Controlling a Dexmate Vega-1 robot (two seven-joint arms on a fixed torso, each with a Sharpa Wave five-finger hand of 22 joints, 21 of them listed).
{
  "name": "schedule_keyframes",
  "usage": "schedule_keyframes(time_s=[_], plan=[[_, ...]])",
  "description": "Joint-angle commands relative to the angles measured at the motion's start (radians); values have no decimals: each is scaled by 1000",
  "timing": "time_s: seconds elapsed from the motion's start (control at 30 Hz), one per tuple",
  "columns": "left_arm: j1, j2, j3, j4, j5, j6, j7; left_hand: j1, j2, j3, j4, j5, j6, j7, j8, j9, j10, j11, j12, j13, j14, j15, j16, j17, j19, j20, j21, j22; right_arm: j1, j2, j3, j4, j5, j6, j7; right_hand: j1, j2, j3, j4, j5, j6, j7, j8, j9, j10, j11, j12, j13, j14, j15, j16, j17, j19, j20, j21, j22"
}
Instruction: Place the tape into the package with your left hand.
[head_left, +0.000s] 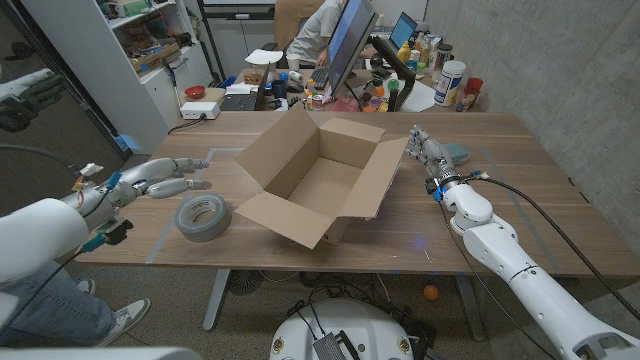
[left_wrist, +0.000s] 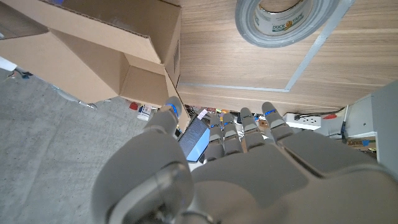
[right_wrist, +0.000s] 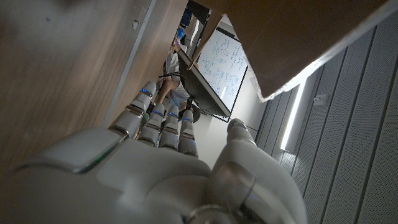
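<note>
At the left of the bench (head_left: 520, 190), the left hand (head_left: 160, 180) hovers with its fingers spread apart and nothing in them, extended toward the middle. Just in front of it, nearer the robot, the roll of grey duct tape (head_left: 203, 216) lies flat on the wood, not yet gripped; from the left wrist view the roll (left_wrist: 287, 18) sits clear of the fingers (left_wrist: 239, 127). To the right of the roll stands the open cardboard box (head_left: 318, 180), flaps splayed outward, one front flap reaching toward the tape. Further right, the right hand (head_left: 422, 150) sits beside the box's right flap, fingers straight and holding nothing; whether it touches the cardboard I cannot tell.

The risks, as I judge them: the roll is wide and low, so a shallow grasp could slip off its smooth rim. Carrying it across, the hand or tape might catch the near flap and shove the light box away, or fold the flap over the opening.
</note>
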Motion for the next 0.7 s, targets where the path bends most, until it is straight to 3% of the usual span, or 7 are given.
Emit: schedule_keyframes(time_s=[0.03, 0.17, 0.43, 0.57, 0.7], plan=[[42, 15, 15, -134, 255, 143, -82, 19, -4, -12, 13, 0, 49, -11, 10, 4, 29, -28, 17, 3, 17, 5, 13, 6, -43, 2, -28, 5, 23, 16, -11, 38, 2, 13, 11, -1, 4, 4, 2, 4, 11, 3, 5, 5, 7, 0, 3, 3, 9, 3, 6, 2, -3, 0, 5, 3], [20, 37, 45, -127, 291, 150, -114, 23, -5, -19, 15, 0, 70, -20, 11, 4, 56, -37, 26, 1, 21, 18, 13, 5, -60, 3, -43, 5, 26, 20, -13, 50, 3, 18, 17, -1, 4, 4, 2, 4, 11, 2, 5, 5, 8, 1, 4, 3, 10, 2, 6, 1, -5, 1, 4, 3], [6, 136, 118, -132, 490, 216, -209, 33, -7, -33, 18, -2, 140, -17, 21, 3, 109, -38, 41, -3, 17, 22, 9, 4, -120, 3, -84, 5, 19, 23, -8, 58, 6, 21, 12, -2, 4, 4, 2, 4, 12, 2, 5, 6, 9, -2, 3, 3, 10, 4, 6, 2, -7, 1, 4, 3], [-17, 159, 147, -135, 552, 249, -267, 41, -8, -40, 18, -3, 174, -28, 22, 3, 150, 1, 51, -7, 18, 34, 8, 2, -141, 3, -103, 6, 15, 25, -5, 60, 8, 22, 9, -2, 3, 5, 2, 4, 12, 2, 4, 6, 9, 0, 3, 3, 9, 3, 6, 1, -10, 2, 3, 3], [-30, 184, 179, -136, 629, 278, -324, 46, -9, -44, 18, -4, 208, -23, 27, 3, 173, 20, 55, -10, 23, 39, 10, 1, -145, 3, -110, 6, 15, 26, -4, 62, 8, 21, 7, -2, 3, 5, 2, 4, 11, 2, 4, 6, 9, 1, 3, 3, 8, 4, 5, 1, -14, 2, 2, 3]])
